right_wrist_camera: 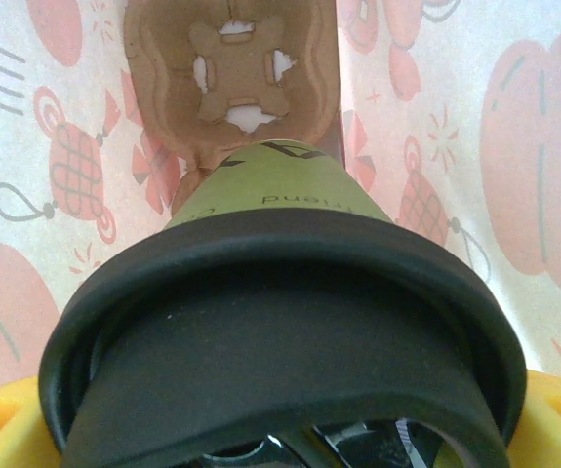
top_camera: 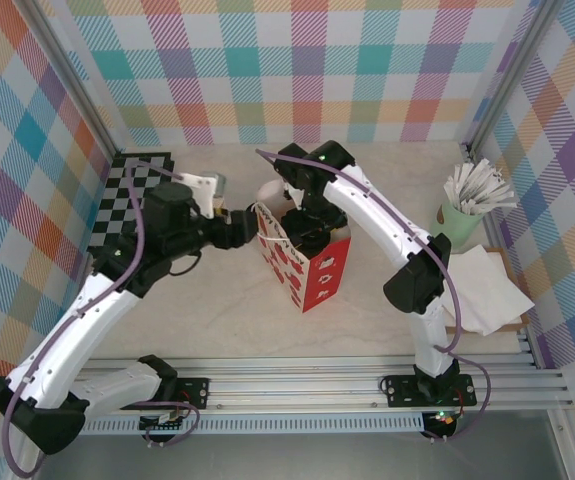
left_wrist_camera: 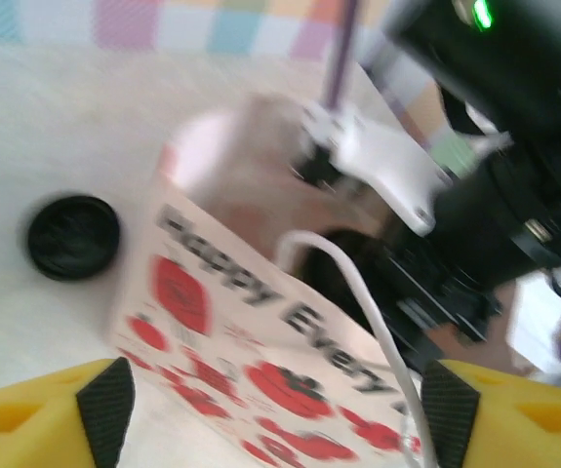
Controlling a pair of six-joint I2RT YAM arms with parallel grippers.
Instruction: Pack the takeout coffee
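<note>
Top external view: we see a red-and-white printed paper bag (top_camera: 312,270) standing upright and open-mouthed about midway between the left and right edges of the table (top_camera: 217,320). The right arm bends down from above, and the right gripper (top_camera: 302,222) is sunk into the bag's mouth. The left gripper (top_camera: 247,228) sits at the bag's left rim.

Right wrist view: the takeout coffee (right_wrist_camera: 280,322) is inside the bag, its black lid nearest the lens and its green band pointing toward the brown molded cardboard cup holder in the bag. We read the yellow fingers (right_wrist_camera: 2,424) as pinching the lid at both sides, the jaws standing wide around it.

Left wrist view: the left gripper's fingers are spread, the bag's printed side and its white cord handle (left_wrist_camera: 358,292) lying between them untouched. A loose black lid (left_wrist_camera: 73,237) lies on the table beside the bag.

Near the right edge we note a mint cup of white sticks (top_camera: 459,225) and white napkins (top_camera: 482,290).
</note>
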